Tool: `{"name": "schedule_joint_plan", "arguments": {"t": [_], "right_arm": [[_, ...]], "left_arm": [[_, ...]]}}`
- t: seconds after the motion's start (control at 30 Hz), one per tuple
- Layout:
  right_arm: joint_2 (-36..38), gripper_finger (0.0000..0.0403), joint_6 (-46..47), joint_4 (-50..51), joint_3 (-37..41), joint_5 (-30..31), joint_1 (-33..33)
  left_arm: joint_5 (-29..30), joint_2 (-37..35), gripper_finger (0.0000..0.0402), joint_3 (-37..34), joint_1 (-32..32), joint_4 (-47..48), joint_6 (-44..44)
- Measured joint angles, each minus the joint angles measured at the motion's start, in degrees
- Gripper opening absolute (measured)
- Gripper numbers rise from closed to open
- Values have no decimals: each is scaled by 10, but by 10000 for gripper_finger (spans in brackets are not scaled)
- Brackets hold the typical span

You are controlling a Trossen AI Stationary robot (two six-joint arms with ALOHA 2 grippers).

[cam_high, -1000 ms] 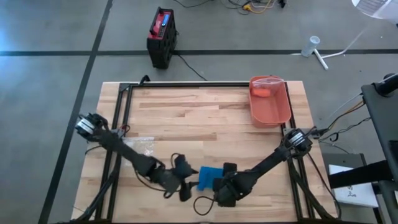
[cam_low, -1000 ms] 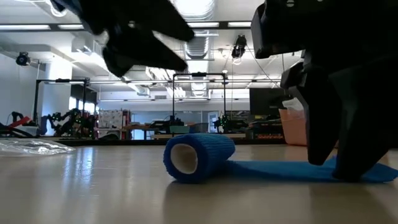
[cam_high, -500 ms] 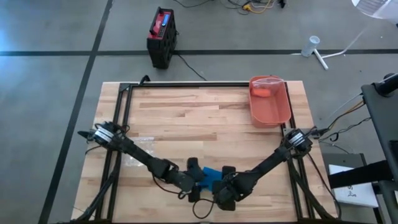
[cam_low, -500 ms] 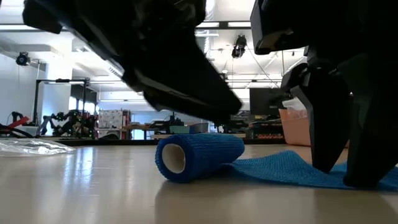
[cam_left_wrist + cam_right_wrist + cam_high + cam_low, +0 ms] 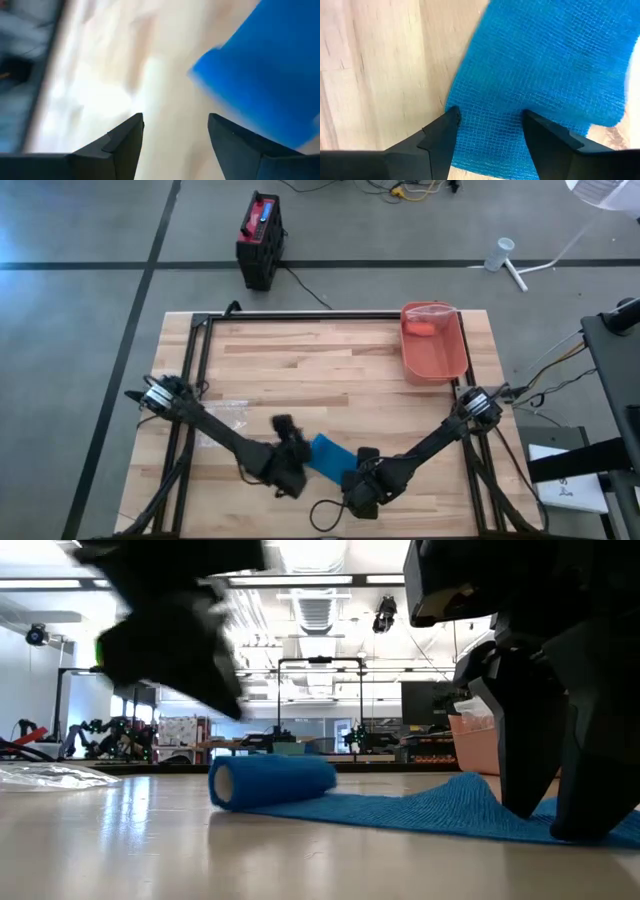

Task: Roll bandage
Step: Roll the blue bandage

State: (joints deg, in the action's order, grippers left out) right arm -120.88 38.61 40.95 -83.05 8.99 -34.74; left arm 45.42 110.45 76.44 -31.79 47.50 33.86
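A blue bandage lies near the table's front edge. Its rolled part (image 5: 318, 445) (image 5: 270, 782) rests on its side on the wood. Its flat strip (image 5: 342, 467) (image 5: 420, 810) runs from the roll toward my right gripper. My right gripper (image 5: 358, 478) (image 5: 490, 117) points down with its fingers apart on the strip's free end. My left gripper (image 5: 295, 465) (image 5: 175, 122) hangs open and tilted just left of the roll and above it, with only bare table between its fingers. In the left wrist view the bandage (image 5: 260, 70) shows beyond the fingers. My right gripper stands with both spread fingertips (image 5: 451, 116) on the strip's free end (image 5: 490, 135), coming from above and pointing steeply down. The strip lies on the table under them (image 5: 545, 822) and humps up slightly just beside them (image 5: 465, 788). Nothing is pinched between the fingers.
A salmon bin (image 5: 437, 350) with an orange thing inside stands at the far right. A clear plastic wrapper (image 5: 225, 415) (image 5: 50, 775) lies on the left. Black frame rails (image 5: 195, 380) run along the table's left, far and right sides. Bare wood lies in the middle.
My left gripper swung right over the roll, then drew back toward the left, turning and tipping as it went. The roll has shifted toward the left and far side and turned more side-on to the low view. More strip lies flat. The free end stays under my right gripper.
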Motion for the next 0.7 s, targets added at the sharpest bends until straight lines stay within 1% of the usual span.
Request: {"name": "schedule_joint_plan", "arguments": {"t": [0.07,0.13,0.17,0.2,0.27,0.33,0.4,0.43,0.47,0.5,0.53,0.7], "right_arm": [[0,212,0,0,0,1,-1],[0,211,0,0,0,2,-2],[0,212,0,0,0,2,-2],[0,213,0,0,0,3,-2],[0,215,0,0,0,2,-2],[0,218,-1,0,0,3,-2],[0,220,-2,0,0,2,-2],[0,219,-1,0,0,2,-2],[0,219,0,0,0,4,-2],[0,217,1,0,0,3,-2],[0,216,5,0,0,1,-2],[0,211,12,0,0,1,-3]], "left_arm": [[13,-19,215,-14,-10,88,63],[16,-42,215,-38,-18,122,121],[16,-57,215,-53,-22,119,142],[16,-71,215,-67,-27,95,151],[17,-91,215,-94,-37,-15,139],[14,-108,215,-125,-46,-172,73],[-6,-109,215,-150,-48,-352,-6],[-16,-105,213,-160,-46,-419,-24],[-22,-95,211,-164,-39,-460,-29],[-32,-83,207,-164,-34,-494,-29],[-36,-71,203,-163,-29,-507,-28],[-43,-9,181,-141,-18,-477,-20]]}}
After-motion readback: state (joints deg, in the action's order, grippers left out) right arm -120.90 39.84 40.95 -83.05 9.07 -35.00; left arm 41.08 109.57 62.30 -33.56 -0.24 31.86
